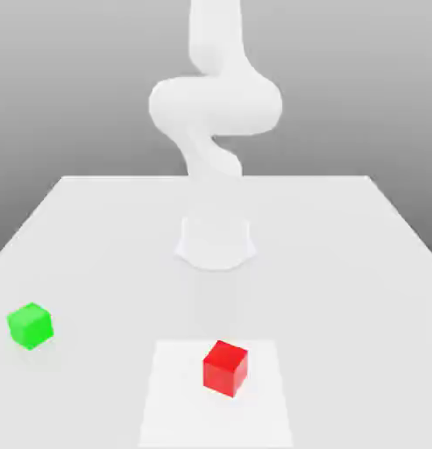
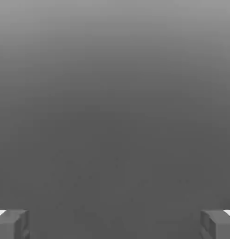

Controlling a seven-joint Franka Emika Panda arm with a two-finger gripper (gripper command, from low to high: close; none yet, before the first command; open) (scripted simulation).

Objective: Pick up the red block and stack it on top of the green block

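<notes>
The red block (image 1: pixel 225 368) sits on the white table (image 1: pixel 342 263), near the front edge and slightly to the exterior view's right of centre. Far off at the exterior view's left rests the green block (image 1: pixel 30 325), well apart from the red one. In the hand view my gripper (image 2: pixel 115 225) is open. Its grey fingertips (image 2: pixel 11 225) stand wide apart with nothing between them, facing plain grey background. The white arm (image 1: pixel 215 105) rises folded above its base, behind both blocks.
The arm's round base (image 1: pixel 216 242) stands at the middle of the table. A paler square patch (image 1: pixel 175 403) on the tabletop lies under the red block. The table's edges run along the exterior view's left, right and back.
</notes>
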